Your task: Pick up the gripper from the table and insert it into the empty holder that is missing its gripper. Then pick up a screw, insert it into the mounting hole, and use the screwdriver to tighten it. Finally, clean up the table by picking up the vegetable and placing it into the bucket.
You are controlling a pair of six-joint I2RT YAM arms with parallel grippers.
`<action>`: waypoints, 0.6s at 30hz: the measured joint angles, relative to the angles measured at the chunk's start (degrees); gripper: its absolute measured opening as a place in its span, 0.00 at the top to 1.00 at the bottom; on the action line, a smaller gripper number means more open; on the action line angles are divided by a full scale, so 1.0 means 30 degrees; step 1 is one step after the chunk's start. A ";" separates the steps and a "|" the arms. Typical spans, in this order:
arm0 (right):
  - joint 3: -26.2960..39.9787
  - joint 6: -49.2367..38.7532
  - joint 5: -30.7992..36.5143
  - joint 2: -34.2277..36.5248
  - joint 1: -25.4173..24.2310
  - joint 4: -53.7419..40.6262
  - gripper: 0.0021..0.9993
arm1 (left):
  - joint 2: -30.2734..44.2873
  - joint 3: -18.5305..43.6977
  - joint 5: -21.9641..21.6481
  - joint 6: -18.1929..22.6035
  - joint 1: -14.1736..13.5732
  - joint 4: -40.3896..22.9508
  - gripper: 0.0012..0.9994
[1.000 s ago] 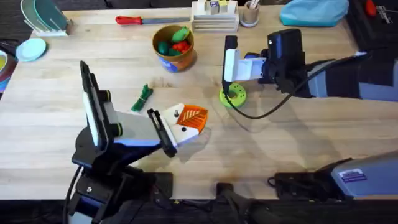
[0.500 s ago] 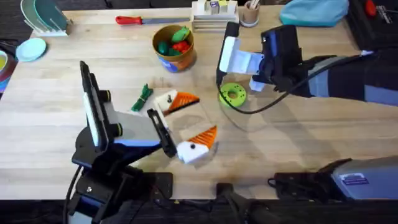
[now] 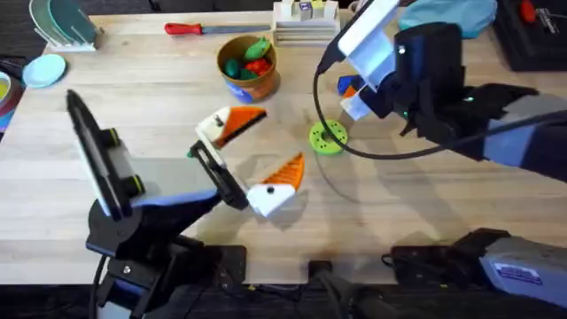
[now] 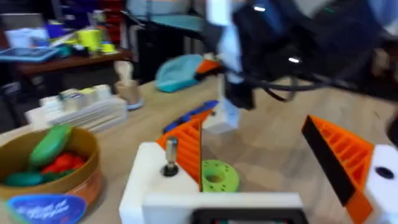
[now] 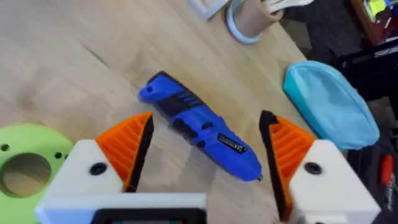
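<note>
Between ribbed orange fingers (image 5: 127,146) lies a blocky, seemingly plastic blue screwdriver (image 5: 202,135).

Green disc (image 3: 330,137); red-handled tool (image 3: 197,28)

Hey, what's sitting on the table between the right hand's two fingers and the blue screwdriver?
Nothing; in the right wrist view the right hand is open above the blue screwdriver, and bare wood fills the stretch between them. The green disc lies off to one side.
</note>
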 joint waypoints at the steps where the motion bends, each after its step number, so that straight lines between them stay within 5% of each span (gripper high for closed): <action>1: 0.0000 0.0274 -0.0195 -0.0355 0.0000 -0.0006 0.01 | 0.0000 0.0087 -0.0765 -0.0537 0.0000 0.0009 0.01; 5: 0.0000 0.0964 -0.1042 -0.1413 0.0000 -0.0015 0.01 | 0.0015 0.1536 -0.3936 -0.2119 0.0000 -0.2576 0.01; 9: -0.0007 0.1899 -0.2048 -0.2196 0.0000 -0.0183 0.01 | 0.0772 0.5415 -0.6570 -0.3503 0.0000 -0.8247 0.01; 18: -0.0007 0.6309 -0.7815 -0.3023 0.0000 -0.0197 0.01 | 0.7716 1.4543 -1.1041 -0.5191 0.0000 -1.8988 0.01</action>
